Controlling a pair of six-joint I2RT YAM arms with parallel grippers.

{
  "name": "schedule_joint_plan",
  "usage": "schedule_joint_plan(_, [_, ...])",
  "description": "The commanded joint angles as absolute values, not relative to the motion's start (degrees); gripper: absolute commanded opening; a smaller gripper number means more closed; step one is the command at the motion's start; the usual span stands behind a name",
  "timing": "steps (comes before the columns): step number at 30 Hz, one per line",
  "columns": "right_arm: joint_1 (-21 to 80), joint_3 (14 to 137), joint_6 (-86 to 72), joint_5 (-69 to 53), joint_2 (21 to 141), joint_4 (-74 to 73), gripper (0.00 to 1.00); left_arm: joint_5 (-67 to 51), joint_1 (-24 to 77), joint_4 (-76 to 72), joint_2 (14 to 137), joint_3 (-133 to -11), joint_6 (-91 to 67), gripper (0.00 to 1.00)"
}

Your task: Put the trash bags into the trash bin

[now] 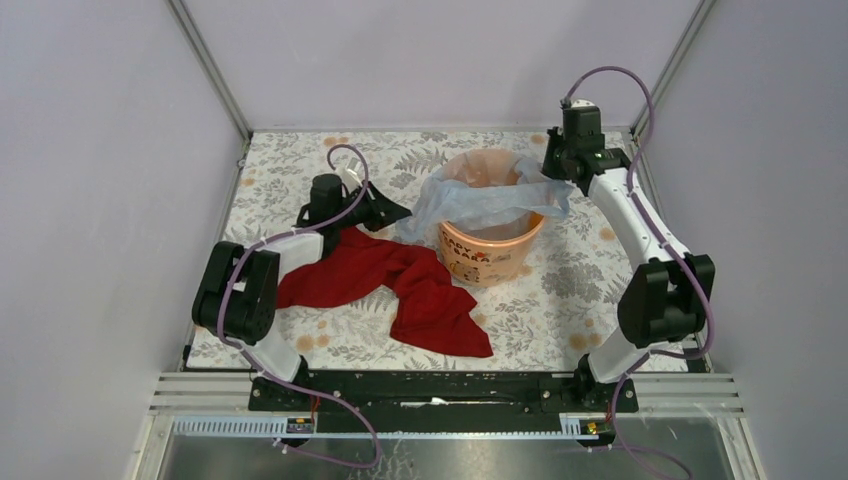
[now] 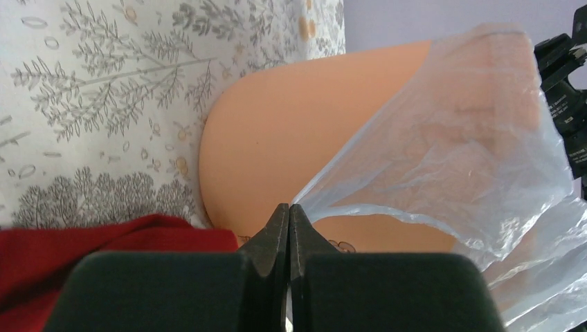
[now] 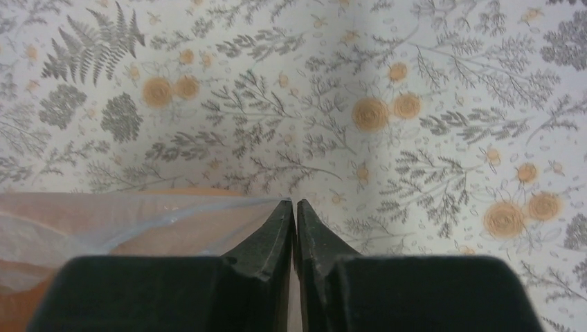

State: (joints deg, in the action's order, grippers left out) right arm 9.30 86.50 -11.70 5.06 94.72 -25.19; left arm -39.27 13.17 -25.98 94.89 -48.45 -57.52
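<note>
Found the trash bag [image 1: 470,205] draped across the trash bin [image 1: 492,258] mouth, spilling leftward. Saw left gripper [image 2: 289,207] clamped on a film corner — right gripper [image 3: 292,202] barely ajar at the film, hold unclear. Likely needed to hold it taut, clear the rim, then lower.

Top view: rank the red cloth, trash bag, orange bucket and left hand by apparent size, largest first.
1. red cloth
2-3. trash bag and orange bucket: look about alike. The bag drapes over the bucket, so I leave them unranked.
4. left hand
</note>
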Motion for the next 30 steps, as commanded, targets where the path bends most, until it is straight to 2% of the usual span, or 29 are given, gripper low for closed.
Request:
schedule_joint_plan(1, [8.6,82.4,-11.6,8.4,87.9,-25.7,0.16,-39.5,14.0,-25.3,90.4,-45.7,-55.3,0.00])
schedule_joint_plan(5, [8.6,81.0,-10.4,11.4,88.1,-27.6,0.20,-40.0,16.7,-30.2,90.5,-42.4,-58.1,0.02])
schedule_joint_plan(6, [8.6,80.7,-10.5,11.4,87.5,-27.9,0.24,-40.2,17.2,-32.3,90.6,-41.6,-59.1,0.03])
schedule_joint_plan(8, [8.6,79.1,-11.3,11.1,85.1,-27.1,0.38,-40.9,17.8,-34.8,90.5,-40.7,-60.7,0.06])
schedule_joint_plan(11, [8.6,79.0,-13.1,12.2,81.6,-30.0,0.67,-41.0,17.8,-35.1,89.1,-40.1,-61.0,0.20])
schedule_joint_plan(16, [8.6,81.7,-16.5,12.5,75.0,-38.0,0.92,-40.6,17.8,-33.4,86.8,-39.7,-60.1,0.49])
schedule_joint_plan(20, [8.6,79.2,-18.6,10.6,68.5,-42.2,0.99,-40.8,17.8,-32.6,86.0,-38.7,-59.6,0.60])
schedule_joint_plan(22, [8.6,76.9,-20.0,9.3,64.9,-43.3,1.00,-41.2,17.8,-32.5,85.6,-38.3,-59.6,0.63])
schedule_joint_plan(27, [8.6,72.6,-23.0,5.4,58.2,-42.8,0.99,-41.7,18.0,-32.4,84.9,-37.3,-59.8,0.61])
schedule_joint_plan(30, [8.6,67.7,-25.8,3.8,54.9,-40.1,0.93,-41.3,18.5,-32.4,84.1,-36.1,-60.1,0.60])
